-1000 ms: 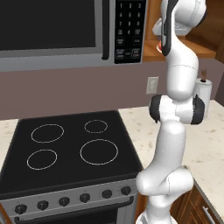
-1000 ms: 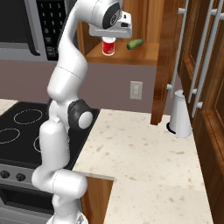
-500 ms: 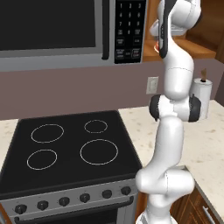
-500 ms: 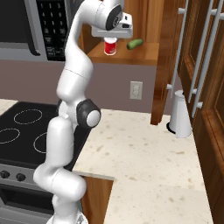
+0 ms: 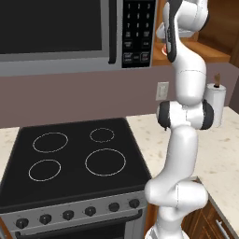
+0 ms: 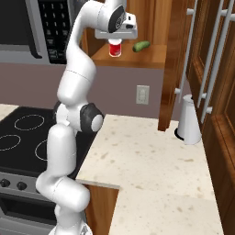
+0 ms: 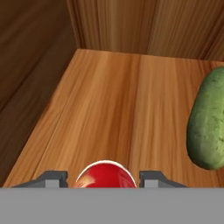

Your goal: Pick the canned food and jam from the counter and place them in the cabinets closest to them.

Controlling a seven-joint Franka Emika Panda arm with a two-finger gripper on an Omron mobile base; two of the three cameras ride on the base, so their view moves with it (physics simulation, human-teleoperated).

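Jaws clenched on red round can [image 6: 115,47], gripper [image 6: 115,41] above it | can at front of reddish-brown wooden cabinet shelf [image 6: 137,58], upright | green oblong cucumber [image 6: 141,46] lying just beside, apart | grey microwave [image 5: 70,35] left of cabinet

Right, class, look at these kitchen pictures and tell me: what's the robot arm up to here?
The white arm is reaching up into the open wooden cabinet beside the microwave. Its claw is shut on a red can, holding it at the cabinet shelf, at or just above the board. A green cucumber-like vegetable already lies on that shelf, to one side of the can. On the counter below stands a white paper towel roll. The can has not been released yet.
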